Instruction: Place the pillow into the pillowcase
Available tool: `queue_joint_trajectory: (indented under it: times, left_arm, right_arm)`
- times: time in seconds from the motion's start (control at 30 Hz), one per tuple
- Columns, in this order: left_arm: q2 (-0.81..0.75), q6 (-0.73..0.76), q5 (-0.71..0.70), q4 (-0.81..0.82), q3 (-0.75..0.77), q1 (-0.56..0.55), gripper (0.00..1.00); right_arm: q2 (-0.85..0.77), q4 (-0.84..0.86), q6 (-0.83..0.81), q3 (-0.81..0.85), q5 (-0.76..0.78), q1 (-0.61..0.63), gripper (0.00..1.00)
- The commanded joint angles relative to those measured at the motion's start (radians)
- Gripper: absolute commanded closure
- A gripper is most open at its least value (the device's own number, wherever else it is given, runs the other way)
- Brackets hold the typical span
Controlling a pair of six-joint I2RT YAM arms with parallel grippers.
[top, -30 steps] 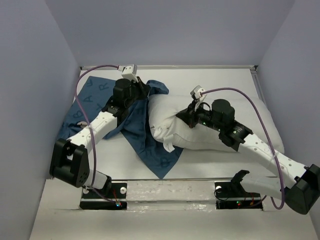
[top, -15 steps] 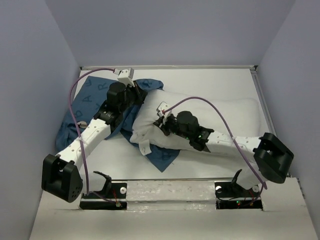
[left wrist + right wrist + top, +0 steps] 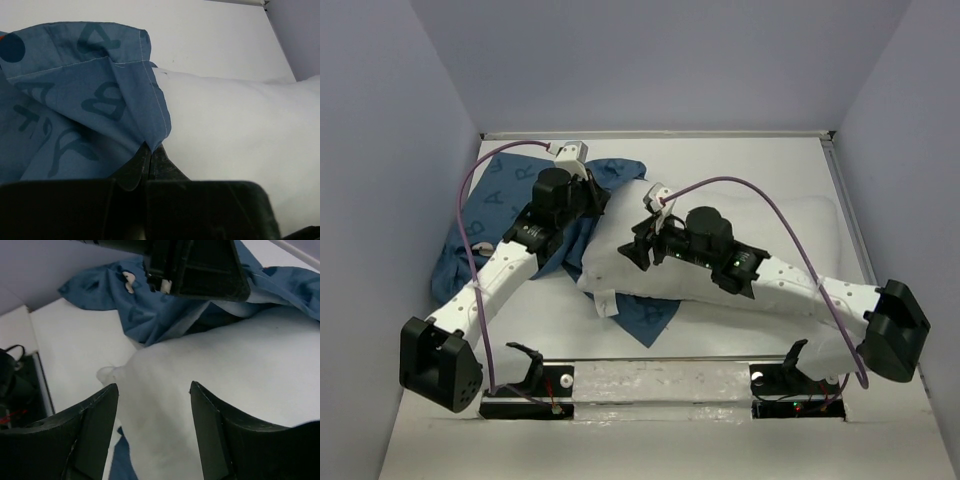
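The left gripper (image 3: 150, 152) is clamped on the stitched hem of the pillowcase (image 3: 75, 100), holding a fold of it up beside the pillow's far-left corner. The right gripper (image 3: 153, 387) hangs over the left end of the pillow (image 3: 240, 365), jaws spread wide with nothing between them.

The white pillow lies across the middle of the bench (image 3: 740, 165), reaching toward its right edge. The blue pillowcase spreads from the far-left corner, and a tongue of it shows from under the pillow's left end near the front edge. Most of the pillow is outside the case; whether its far-left corner has entered the opening cannot be told. Printed letters cover the fabric — an A and a B read plainly in the left wrist view.
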Motion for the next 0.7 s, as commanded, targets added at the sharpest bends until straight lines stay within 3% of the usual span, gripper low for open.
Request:
queue_joint_trajectory:
  times: [0.0, 0.17, 0.27, 0.4, 0.57, 0.67]
  left_arm:
    - [-0.063, -0.005, 0.039, 0.032, 0.011, -0.007, 1.0]
    - [-0.078, -0.014, 0.048, 0.033, 0.0, -0.007, 1.0]
    - [-0.081, -0.025, 0.062, 0.044, -0.006, -0.007, 1.0]
    - [-0.1, -0.029, 0.07, 0.039, -0.01, -0.007, 1.0]
    - [-0.115, -0.04, 0.087, 0.042, -0.02, -0.007, 1.0]
    - [-0.13, -0.039, 0.029, 0.032, -0.027, -0.007, 1.0]
  right_arm:
    - [0.096, 0.082, 0.159, 0.085, -0.077, 0.0, 0.36]
    - [0.248, 0.216, 0.225, 0.167, -0.111, 0.0, 0.32]
    - [0.303, 0.26, 0.271, 0.18, -0.03, 0.0, 0.29]
    - [0.336, 0.343, 0.305, 0.157, 0.041, 0.0, 0.34]
    - [0.42, 0.402, 0.34, 0.212, -0.002, 0.0, 0.36]
    - [0.446, 0.453, 0.37, 0.215, 0.013, 0.0, 0.39]
